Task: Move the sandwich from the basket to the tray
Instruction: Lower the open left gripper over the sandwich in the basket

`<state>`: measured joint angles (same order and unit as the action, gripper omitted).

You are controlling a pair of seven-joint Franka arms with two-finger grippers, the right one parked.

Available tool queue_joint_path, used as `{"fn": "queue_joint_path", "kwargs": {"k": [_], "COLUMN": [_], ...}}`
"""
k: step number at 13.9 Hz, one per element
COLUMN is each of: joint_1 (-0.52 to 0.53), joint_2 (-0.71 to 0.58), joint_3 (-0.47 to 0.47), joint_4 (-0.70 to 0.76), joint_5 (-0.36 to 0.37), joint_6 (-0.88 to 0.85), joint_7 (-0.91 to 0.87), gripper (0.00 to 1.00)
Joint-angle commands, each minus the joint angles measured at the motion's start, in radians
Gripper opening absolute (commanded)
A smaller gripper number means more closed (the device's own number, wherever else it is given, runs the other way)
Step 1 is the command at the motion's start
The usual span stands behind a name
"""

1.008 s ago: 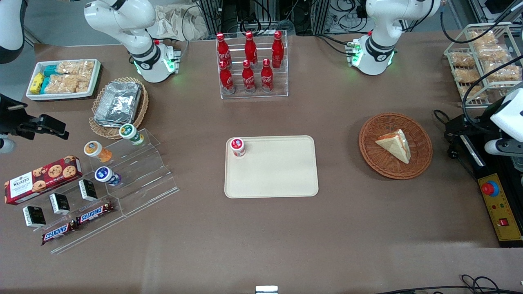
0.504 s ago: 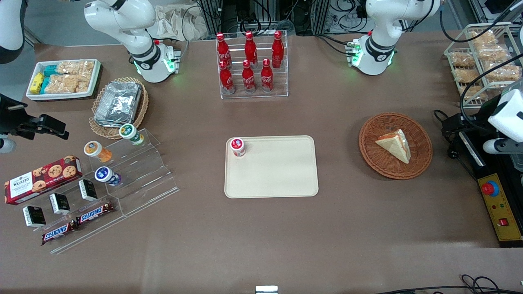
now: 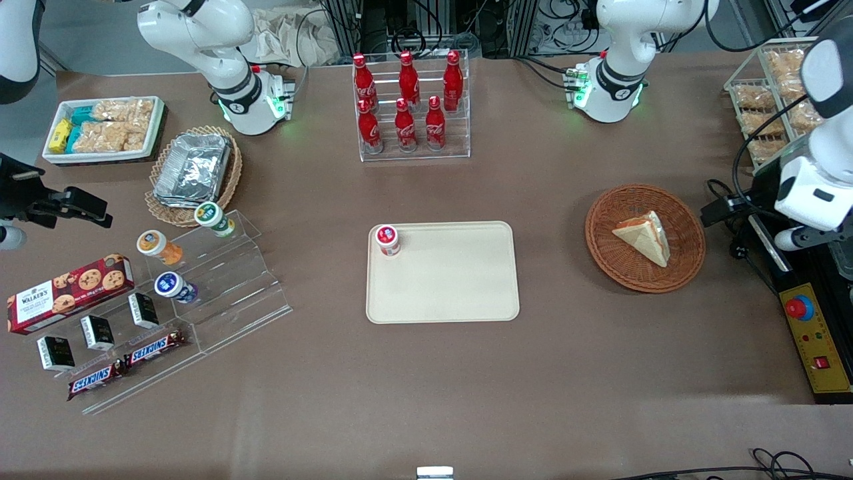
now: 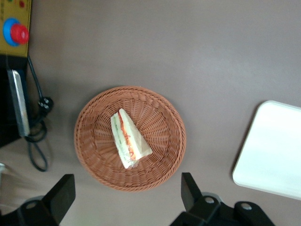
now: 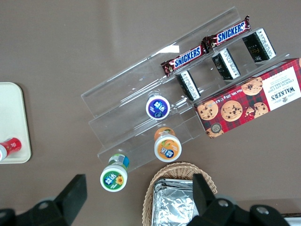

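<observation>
Gripper (image 4: 127, 200) wide open, empty, hovering high above the table (image 3: 426, 373) and clear of everything. Sandwich (image 4: 128, 140) below the gap between the spread fingers (image 4: 190, 188), lying on its side in the basket (image 4: 162, 155), untouched. Tray (image 3: 460, 293) well apart from the gripper, toward the parked arm's end, holding one small red-lidded cup (image 3: 387, 240) at a corner.
</observation>
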<state>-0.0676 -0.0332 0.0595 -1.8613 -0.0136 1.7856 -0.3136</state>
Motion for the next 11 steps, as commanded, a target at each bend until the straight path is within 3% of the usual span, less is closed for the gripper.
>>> {"fn": "queue_joint_path", "kwargs": {"k": [1,6,11], "joint_1": [0.002,0.006,0.054], "joint_2": [-0.14,-0.14,-0.093], "joint_3": [0.0,0.002,0.0], "joint_4": [-0.279,-0.438,-0.57], "joint_5": [-0.006,-0.005,-0.009], "joint_6": [0.186,0.314,0.483], "joint_7": [-0.16,-0.395,-0.476], "gripper": [1.0,1.0,1.0]}}
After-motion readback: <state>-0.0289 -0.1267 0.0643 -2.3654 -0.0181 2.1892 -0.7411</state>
